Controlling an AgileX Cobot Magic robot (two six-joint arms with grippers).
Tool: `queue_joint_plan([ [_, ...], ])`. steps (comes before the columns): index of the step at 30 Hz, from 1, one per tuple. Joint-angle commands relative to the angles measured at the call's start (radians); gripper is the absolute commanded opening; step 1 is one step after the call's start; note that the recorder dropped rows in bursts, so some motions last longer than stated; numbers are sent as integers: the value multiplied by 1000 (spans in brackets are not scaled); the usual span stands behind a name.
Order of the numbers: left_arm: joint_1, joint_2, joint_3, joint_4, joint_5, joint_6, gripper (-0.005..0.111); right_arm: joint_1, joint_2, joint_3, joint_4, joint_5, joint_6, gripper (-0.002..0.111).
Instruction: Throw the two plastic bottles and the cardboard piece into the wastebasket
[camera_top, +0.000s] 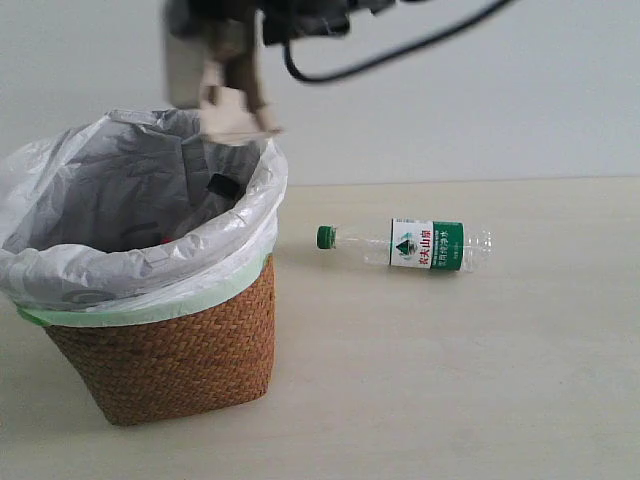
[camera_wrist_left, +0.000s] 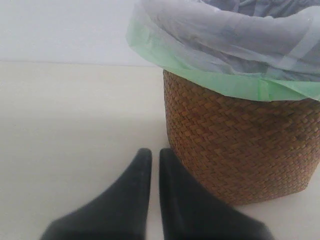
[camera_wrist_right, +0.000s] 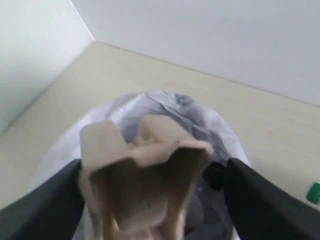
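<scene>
The cardboard piece, grey-brown and blurred, hangs just over the far rim of the wicker wastebasket. My right gripper is above it, open. In the right wrist view the cardboard piece lies against one finger, with a gap to the other. The black-capped bottle lies inside the bag. The green-capped bottle lies on its side on the table, right of the basket. My left gripper is shut and empty, above the table beside the wastebasket.
The pale table stretches right of and in front of the basket. A white wall closes off the back. A black cable loops from the right arm above the basket. The green cap shows at the right wrist view's edge.
</scene>
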Motion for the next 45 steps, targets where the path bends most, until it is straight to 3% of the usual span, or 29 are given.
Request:
queue_joint_plan([
  [1,3,-2,3,2,-3,-9,6,-2,103,-158,-33,200,43,71],
  [7,3,-2,3,2,-3,-9,6,-2,121,-162,-417,362,220,69],
  [12,3,-2,3,2,-3,-9,6,-23,121,-162,-673,541,210,53],
  [28,3,-2,3,2,-3,-9,6,-335,150,-64,-651,556,-84,52],
  [40,3,-2,3,2,-3,-9,6,-359,295,-64,-456,458,-450,52],
  [45,3,-2,3,2,-3,-9,6,-359,355,-64,-449,387,-552,82],
])
